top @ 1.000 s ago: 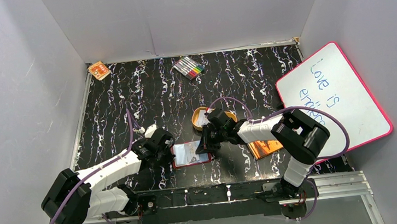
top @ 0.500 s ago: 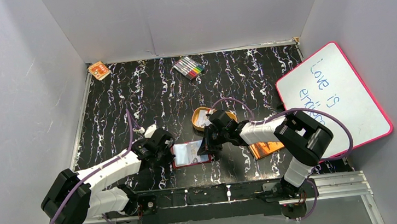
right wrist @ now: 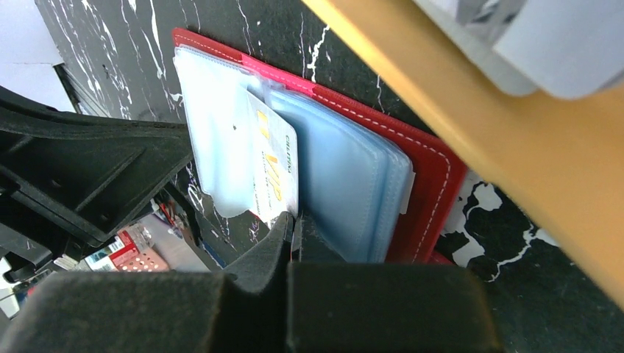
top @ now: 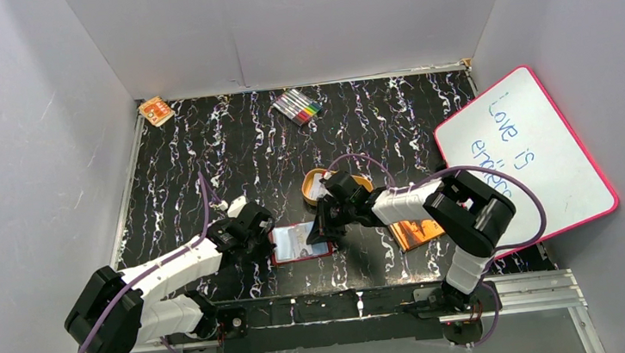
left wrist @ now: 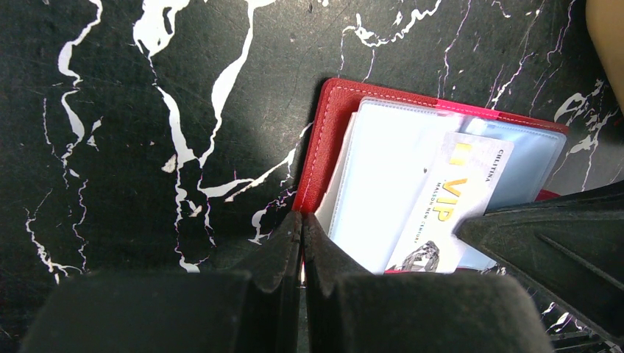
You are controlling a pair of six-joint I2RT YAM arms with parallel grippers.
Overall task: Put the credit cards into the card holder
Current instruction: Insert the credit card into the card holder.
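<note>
The red card holder [top: 301, 242] lies open near the front edge, its pale-blue sleeves up. My left gripper [top: 263, 233] is shut on the holder's red left edge, as the left wrist view [left wrist: 302, 220] shows. My right gripper [top: 325, 231] is shut on a white credit card with gold "VIP" lettering [right wrist: 271, 165]. It holds the card's near end [right wrist: 293, 220], and the card lies slanted between the sleeves [left wrist: 447, 206]. The red cover [right wrist: 434, 184] shows beside it. More pale credit cards [right wrist: 541, 40] lie in the orange oval tray [right wrist: 471, 125].
The orange tray [top: 310, 177] sits just behind the right gripper. An orange-brown book [top: 418, 233] lies to its right. A pink-framed whiteboard [top: 532, 155] leans at the right. A pack of markers [top: 298, 106] and a small orange box [top: 156, 111] lie at the back.
My right gripper has shifted slightly leftward over the holder with the card in it. The left arm and the holder have not moved.
</note>
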